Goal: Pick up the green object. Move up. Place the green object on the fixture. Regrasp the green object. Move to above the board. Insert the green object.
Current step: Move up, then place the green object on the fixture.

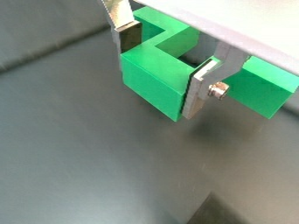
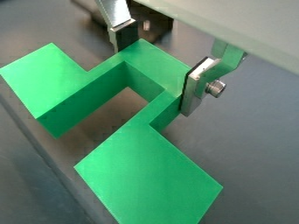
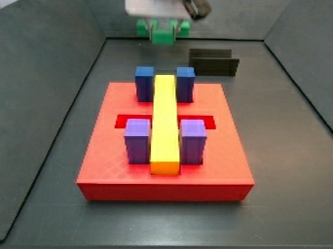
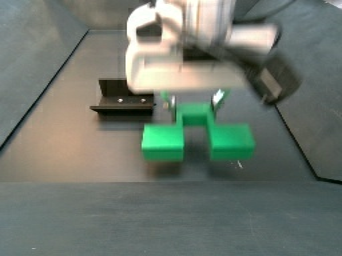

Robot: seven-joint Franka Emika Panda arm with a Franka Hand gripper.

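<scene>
Pick looks done: my claw (image 2: pixel 163 59) pinches the green object (image 2: pixel 111 109) by its bridge, raised off the floor, beside the fixture (image 4: pixel 123 100). Fixture placement, regrasp, board (image 3: pixel 163 156) insertion remain.

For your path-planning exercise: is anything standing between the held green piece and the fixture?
Nothing visible does. The pincer is shut on the green piece, and in a side view only bare dark floor lies between it and the fixture. The board sits off that line.
</scene>
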